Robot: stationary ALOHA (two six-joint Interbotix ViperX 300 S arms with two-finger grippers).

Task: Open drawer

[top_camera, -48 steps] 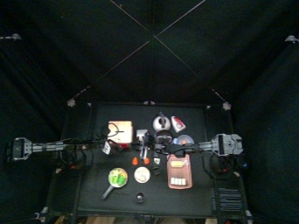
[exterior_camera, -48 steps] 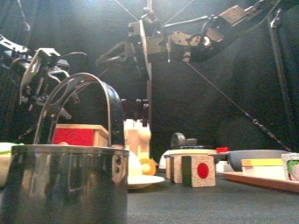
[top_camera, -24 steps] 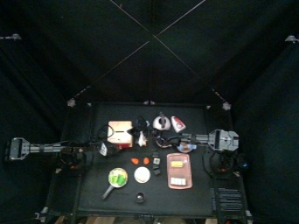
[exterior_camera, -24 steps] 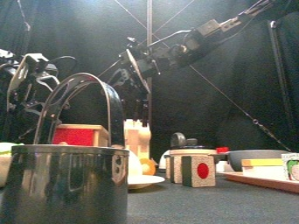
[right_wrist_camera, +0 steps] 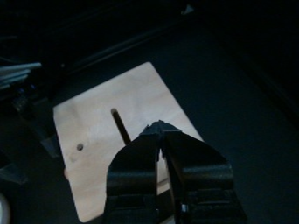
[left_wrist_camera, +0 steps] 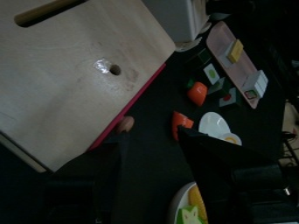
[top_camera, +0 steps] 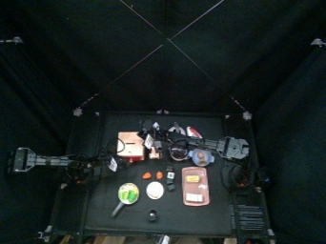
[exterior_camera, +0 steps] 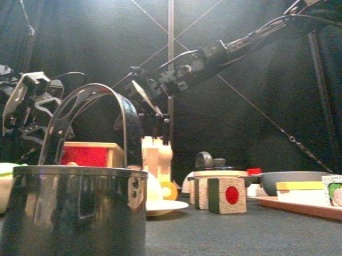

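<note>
Left wrist view shows the drawer (left_wrist_camera: 70, 74), pale wood, red-edged.

Dim scene inside black curtains; light seems to fall from overhead. The drawer (left_wrist_camera: 70, 70) top glares pale. The near metal pot (exterior_camera: 74, 210) looks soft, and the right gripper (right_wrist_camera: 162, 131) blurs.

On your table, the pink-brown tray (top_camera: 193, 185) lies at about four o'clock from the centre. A green round thing (top_camera: 129, 193) sits at seven o'clock, and a white plate (top_camera: 155, 191) lies just beside it at its three o'clock. In your front view a steel pot (exterior_camera: 74, 210) with a raised bail handle stands near, a white cube with a red dot (exterior_camera: 223, 193) at its three o'clock.
</note>
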